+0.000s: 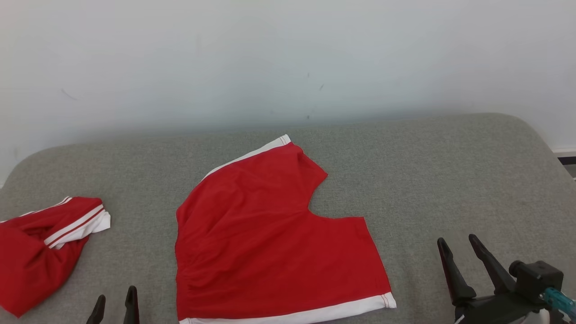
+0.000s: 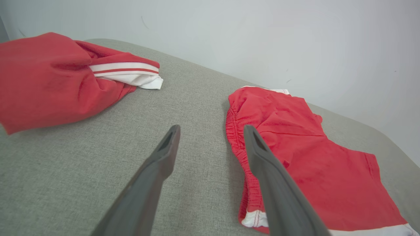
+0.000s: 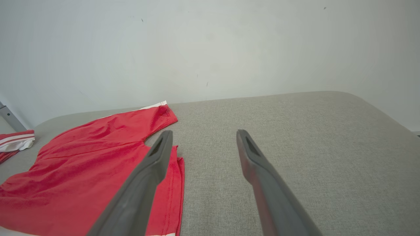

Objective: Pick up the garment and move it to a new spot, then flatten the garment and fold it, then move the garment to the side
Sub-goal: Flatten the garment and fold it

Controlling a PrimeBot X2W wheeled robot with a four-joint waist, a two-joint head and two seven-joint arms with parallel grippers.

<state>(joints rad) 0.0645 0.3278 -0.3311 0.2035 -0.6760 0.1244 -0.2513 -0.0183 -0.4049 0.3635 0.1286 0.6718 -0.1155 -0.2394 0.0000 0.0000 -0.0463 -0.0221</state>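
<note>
The garment (image 1: pixel 265 234) is a pair of red shorts with white hems, spread nearly flat in the middle of the grey padded table (image 1: pixel 450 180); it also lies at the right in the left wrist view (image 2: pixel 305 147) and at the left in the right wrist view (image 3: pixel 88 164). My left gripper (image 1: pixel 114 301) is open at the bottom left, just left of the shorts' elastic waistband, holding nothing (image 2: pixel 211 131). Open and empty too, my right gripper (image 1: pixel 456 245) hovers at the lower right, beside the shorts' right leg hem (image 3: pixel 203 136).
A second red garment (image 1: pixel 40 243) with white stripes lies bunched at the table's left edge, seen too in the left wrist view (image 2: pixel 62 75). A pale wall (image 1: pixel 288 58) rises behind the table. Bare grey surface stretches to the right of the shorts.
</note>
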